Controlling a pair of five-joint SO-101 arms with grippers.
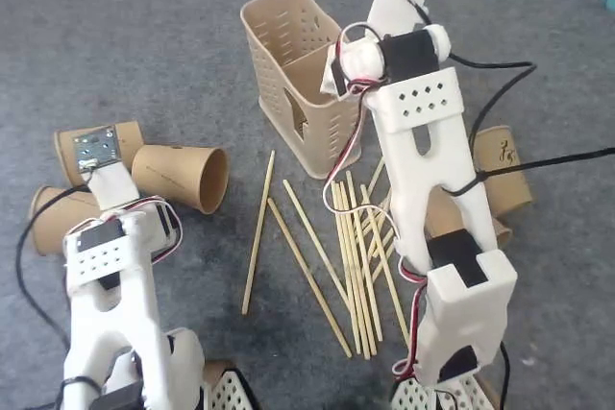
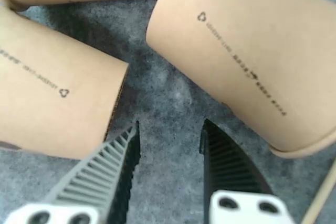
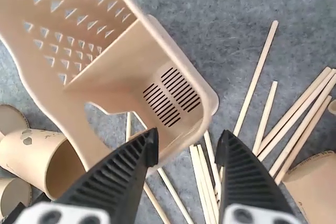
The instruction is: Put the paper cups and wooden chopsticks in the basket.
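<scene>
The tan slotted basket (image 1: 298, 74) stands upright at the back of the grey carpet, and I see nothing inside it. My right gripper (image 3: 186, 145) hangs open over the basket's (image 3: 105, 51) near rim. Several wooden chopsticks (image 1: 356, 256) lie loose on the carpet in front of the basket. Three brown paper cups lie on their sides at the left (image 1: 183, 175). My left gripper (image 2: 169, 135) is open just above the carpet, between two of them: one cup (image 2: 47, 98) and another (image 2: 241, 51). Nothing is between its fingers.
Two more paper cups (image 1: 500, 170) lie at the right, partly under the right arm (image 1: 423, 141). Cables trail from both arms. One chopstick (image 1: 258, 232) lies apart, toward the left cups. Bare carpet stretches across the back left.
</scene>
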